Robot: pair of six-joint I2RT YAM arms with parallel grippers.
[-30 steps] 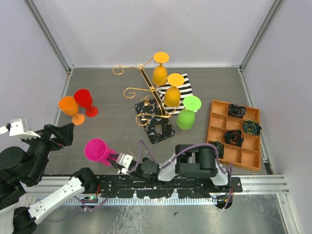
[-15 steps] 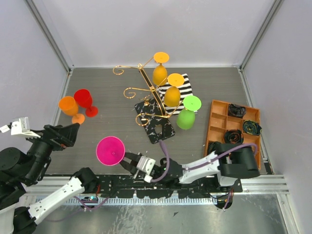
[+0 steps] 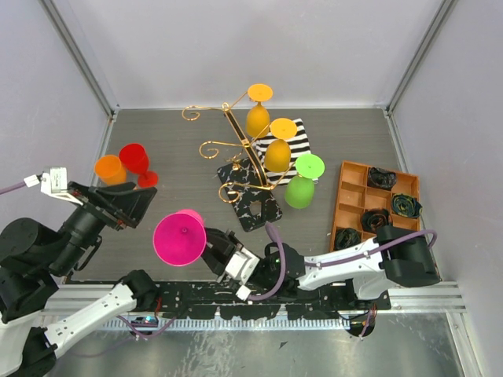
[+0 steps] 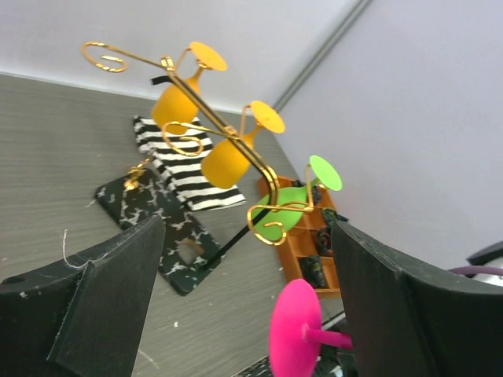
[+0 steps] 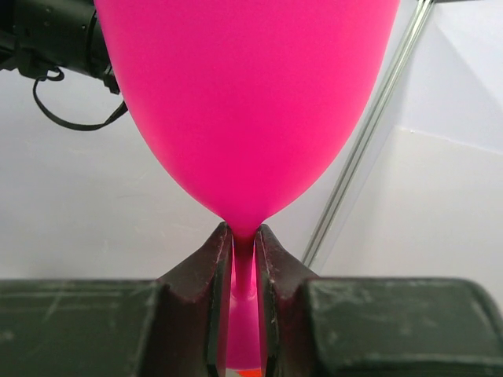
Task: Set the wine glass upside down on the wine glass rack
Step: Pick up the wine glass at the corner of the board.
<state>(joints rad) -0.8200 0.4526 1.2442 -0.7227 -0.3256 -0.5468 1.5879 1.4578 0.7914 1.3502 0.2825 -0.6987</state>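
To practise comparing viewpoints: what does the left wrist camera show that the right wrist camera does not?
Only left wrist: the gold wire wine glass rack on a black marbled base, hung with two yellow glasses and a green glass, and a striped cloth. Only right wrist: the right gripper shut on the stem of the pink wine glass. Both: that pink glass.

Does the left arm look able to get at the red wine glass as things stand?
Probably yes. The left gripper stands open and empty well above the red wine glass, with nothing between them, though the orange glass beside it could get bumped.
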